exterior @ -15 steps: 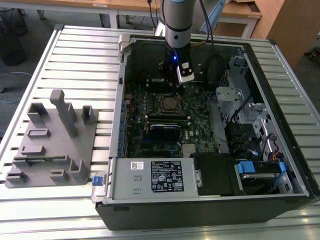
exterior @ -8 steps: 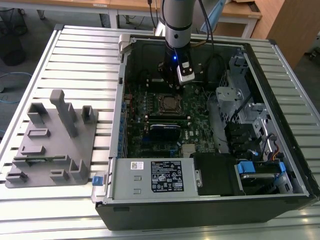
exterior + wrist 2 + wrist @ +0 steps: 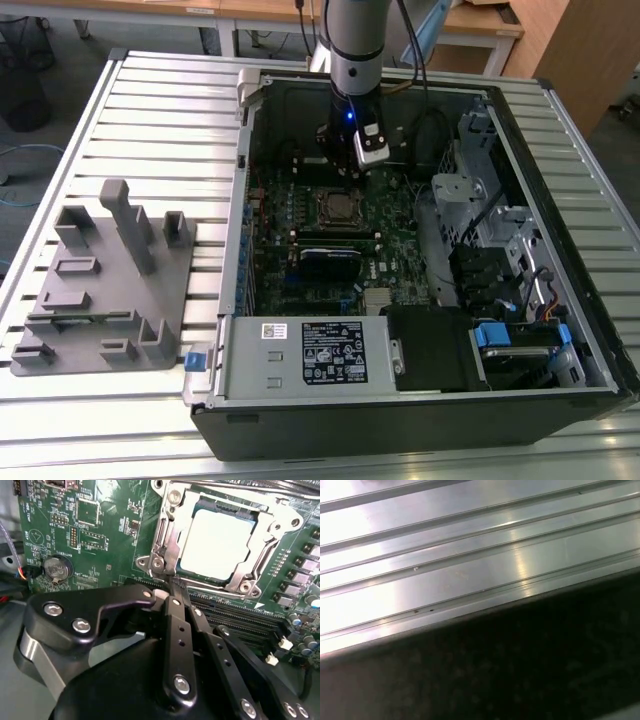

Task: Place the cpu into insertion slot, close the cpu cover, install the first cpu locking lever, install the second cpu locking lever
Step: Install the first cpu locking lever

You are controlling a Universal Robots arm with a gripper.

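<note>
In the second wrist view the cpu [image 3: 216, 539] lies flat in the insertion slot [image 3: 340, 207] on the green motherboard [image 3: 115, 515], its dull silver top showing through the window of the cpu cover [image 3: 169, 540]. The cover is down over it. My gripper [image 3: 171, 589] is shut, with its black fingers [image 3: 176, 625] meeting right at the socket's near corner, beside a thin locking lever [image 3: 210, 589] that runs along that edge. I cannot tell whether the tips touch the lever. In the exterior view the gripper [image 3: 350, 172] hangs just behind the socket inside the open computer case.
A white-labelled power supply box [image 3: 320, 352] fills the case's front. Black memory slots [image 3: 240, 617] run beside the socket, with a coin battery [image 3: 57, 569] nearby. A drive cage [image 3: 470, 200] stands at the exterior view's right, and a grey fixture [image 3: 100, 290] on the ribbed table [image 3: 470, 565] at its left.
</note>
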